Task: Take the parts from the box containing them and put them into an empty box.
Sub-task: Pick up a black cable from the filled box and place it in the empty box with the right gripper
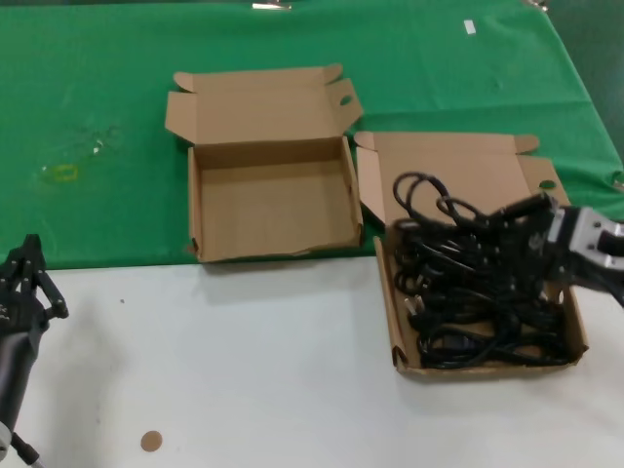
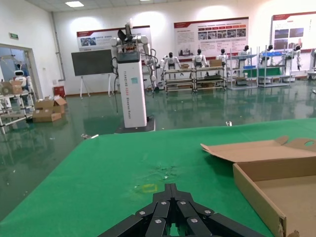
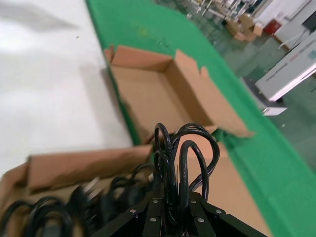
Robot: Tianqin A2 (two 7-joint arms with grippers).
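A tangle of black coiled power cords [image 1: 478,292] fills the cardboard box [image 1: 458,161] on the right of the head view. My right gripper [image 1: 507,213] hovers over that box's far side, shut on one cord bundle [image 3: 185,148] whose loops stick out past the fingertips. To the left stands the empty box [image 1: 273,205] with its lid open; its bare floor [image 3: 148,94] also shows in the right wrist view. My left gripper [image 1: 29,263] is parked at the table's near left, shut and holding nothing [image 2: 171,187].
The box of cords straddles the line between the green cloth [image 1: 97,97] and the white tabletop [image 1: 244,361]. A small brown disc [image 1: 150,441] lies near the front edge. The empty box's near wall [image 2: 256,197] stands to one side of the left gripper.
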